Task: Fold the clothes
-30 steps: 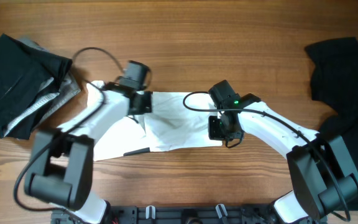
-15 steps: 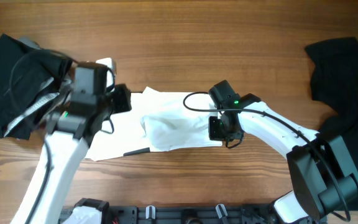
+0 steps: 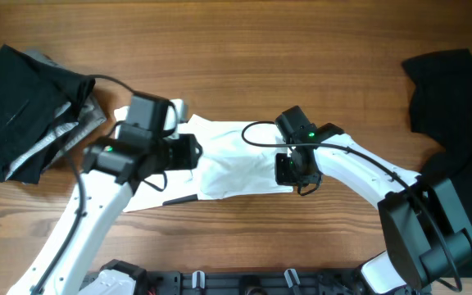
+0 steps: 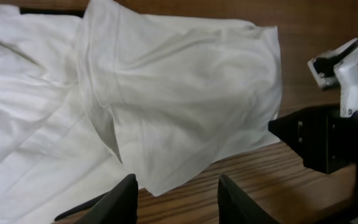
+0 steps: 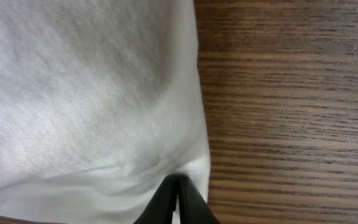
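Note:
The white T-shirt point(image 3: 236, 168) lies crumpled on the wooden table, one part folded over its middle. In the left wrist view the folded flap of the T-shirt point(image 4: 179, 93) ends just ahead of my left gripper point(image 4: 179, 202). That gripper is open, with only bare wood between its fingers. In the overhead view the left gripper point(image 3: 195, 152) hovers over the shirt's left half. My right gripper point(image 3: 289, 174) is at the shirt's right edge. Its fingertips point(image 5: 178, 199) are shut on the T-shirt's hem point(image 5: 191, 168).
A pile of black and grey clothes point(image 3: 15, 111) lies at the far left. Another black garment point(image 3: 449, 90) covers the right end of the table. The right arm's black and white body point(image 4: 331, 140) shows close on the right in the left wrist view.
My left gripper has opened and let go of the shirt. It swung left, then came back higher over the shirt. The released flap now lies folded over the middle. The right gripper has not moved.

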Tool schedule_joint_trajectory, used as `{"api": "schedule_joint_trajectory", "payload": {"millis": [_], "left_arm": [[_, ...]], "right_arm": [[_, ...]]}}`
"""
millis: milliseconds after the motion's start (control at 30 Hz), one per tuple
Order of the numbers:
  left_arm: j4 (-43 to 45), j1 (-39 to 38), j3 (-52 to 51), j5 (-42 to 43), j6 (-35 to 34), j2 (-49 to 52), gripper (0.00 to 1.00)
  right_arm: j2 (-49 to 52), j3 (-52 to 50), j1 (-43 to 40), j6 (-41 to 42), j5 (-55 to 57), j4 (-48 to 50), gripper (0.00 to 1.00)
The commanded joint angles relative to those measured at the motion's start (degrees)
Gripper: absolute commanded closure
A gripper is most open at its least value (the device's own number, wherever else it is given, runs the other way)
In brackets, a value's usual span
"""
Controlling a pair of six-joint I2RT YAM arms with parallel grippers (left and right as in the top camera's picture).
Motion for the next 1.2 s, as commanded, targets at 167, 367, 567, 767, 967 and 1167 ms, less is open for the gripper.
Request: {"api": "schedule_joint_trajectory", "payload": {"millis": [167,367,567,767,967,1167], "left_arm": [[-1.64,0.72,1.03,-3.63,-2.67,-2.67,0.58],[-6.01,5.03,1.66,-5.38,-2.73,-11.56,0.46],[-10.88,8.61,1.66,-7.58,-2.71,-19.06,0.27],[-15.89,11.10,1.66,-8.85,-2.93,-20.48,0.24],[-19.32,11.91,1.64,-8.90,-2.91,-17.18,0.39],[-16.92,12.57,1.64,-11.13,-5.90,-9.73,0.88]], "right_arm": [[-1.51,0.07,-0.26,-2.23,0.92,-0.98,0.83],[-16.52,1.90,-0.26,-8.00,-1.84,-0.46,0.63],[-28.87,2.32,-0.72,-4.98,-2.10,3.41,0.20],[-26.64,1.95,-3.91,-4.81,-2.25,3.21,0.17],[-18.38,1.92,-10.32,-4.42,-7.63,3.17,0.21],[-7.82,1.92,-15.28,-13.29,-18.73,5.40,0.28]]}}
